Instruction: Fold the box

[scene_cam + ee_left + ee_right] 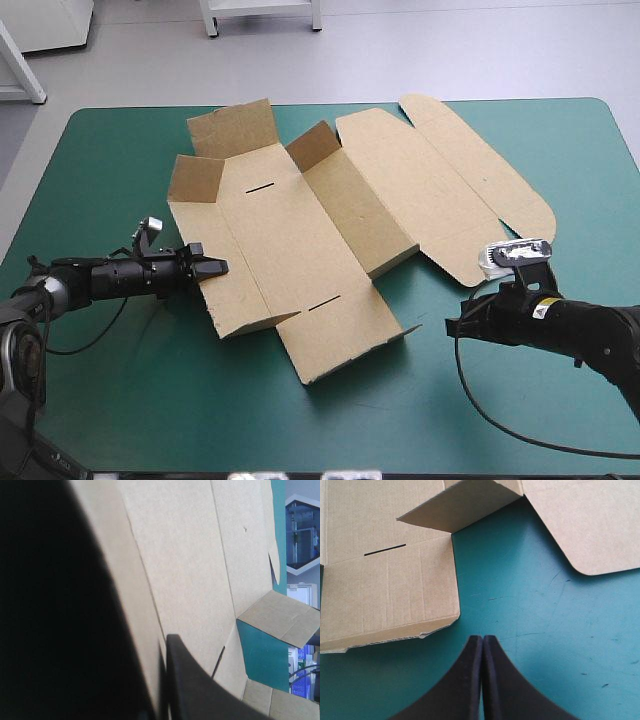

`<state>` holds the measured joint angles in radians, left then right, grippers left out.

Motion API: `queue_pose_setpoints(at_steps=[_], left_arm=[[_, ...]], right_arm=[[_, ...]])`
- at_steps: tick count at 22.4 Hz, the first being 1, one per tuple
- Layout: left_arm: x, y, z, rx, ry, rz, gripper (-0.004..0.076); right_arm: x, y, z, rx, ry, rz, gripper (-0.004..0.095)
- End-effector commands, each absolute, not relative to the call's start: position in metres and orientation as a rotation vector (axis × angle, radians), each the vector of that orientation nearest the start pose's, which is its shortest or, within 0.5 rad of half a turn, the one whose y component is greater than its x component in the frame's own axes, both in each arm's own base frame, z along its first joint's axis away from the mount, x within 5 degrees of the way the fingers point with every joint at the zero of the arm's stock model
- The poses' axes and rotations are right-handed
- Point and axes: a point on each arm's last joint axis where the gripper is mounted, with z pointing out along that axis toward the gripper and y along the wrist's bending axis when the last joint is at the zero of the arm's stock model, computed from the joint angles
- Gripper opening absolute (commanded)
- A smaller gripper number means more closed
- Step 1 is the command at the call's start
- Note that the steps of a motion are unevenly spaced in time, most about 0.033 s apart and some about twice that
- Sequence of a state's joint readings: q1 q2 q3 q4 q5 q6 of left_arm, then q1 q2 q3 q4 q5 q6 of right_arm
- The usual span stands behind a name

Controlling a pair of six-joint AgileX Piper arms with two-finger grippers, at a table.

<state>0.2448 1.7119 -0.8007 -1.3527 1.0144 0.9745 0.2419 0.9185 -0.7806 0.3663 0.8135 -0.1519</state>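
The teal-green covered table (110,400) is showing open room along the frame's bottom. The flat brown cardboard box (300,235) is sprawling mid-frame. The left gripper (212,267) is pinching its left edge between black fingers; the right gripper (452,326) is pressing its fingers together over bare cover, lower right.

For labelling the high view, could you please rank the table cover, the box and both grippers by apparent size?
1. The teal-green cover.
2. The brown box.
3. The left gripper and right gripper: both small, too alike to rank.
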Motion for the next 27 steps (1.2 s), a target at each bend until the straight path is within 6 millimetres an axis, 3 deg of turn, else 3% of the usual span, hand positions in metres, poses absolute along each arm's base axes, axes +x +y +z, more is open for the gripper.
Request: queue_pose_setpoints(at_steps=[1, 8, 14, 15, 17, 19, 24, 27], left_arm=[[0.294, -0.011, 0.202, -0.207, 2.366, -1.383, -0.0009], [0.293, 0.004, 0.213, -0.060, 2.625, -1.227, -0.0008], [0.326, 0.022, 0.299, 0.173, 2.642, -0.927, -0.0008], [0.332, 0.025, 0.318, 0.209, 2.633, -0.812, -0.0008], [0.342, 0.025, 0.332, 0.223, 2.646, -0.694, -0.0008], [0.351, 0.017, 0.329, 0.268, 2.663, -0.669, -0.0008], [0.352, -0.011, 0.321, 0.585, 2.707, -0.484, -0.0008], [0.355, -0.019, 0.333, 0.698, 2.693, -0.296, -0.0008]], right_arm=[[0.162, 0.064, 0.330, -0.274, 2.317, 0.486, -0.0019], [0.162, 0.064, 0.330, -0.281, 2.320, 0.473, -0.0019], [0.162, 0.063, 0.330, -0.292, 2.323, 0.450, -0.0019], [0.163, 0.063, 0.329, -0.291, 2.322, 0.450, -0.0019], [0.165, 0.063, 0.327, -0.292, 2.335, 0.445, -0.0019], [0.169, 0.064, 0.324, -0.295, 2.356, 0.439, -0.0019], [0.174, 0.064, 0.319, -0.302, 2.383, 0.423, -0.0019], [0.178, 0.065, 0.318, -0.297, 2.380, 0.418, -0.0019]])
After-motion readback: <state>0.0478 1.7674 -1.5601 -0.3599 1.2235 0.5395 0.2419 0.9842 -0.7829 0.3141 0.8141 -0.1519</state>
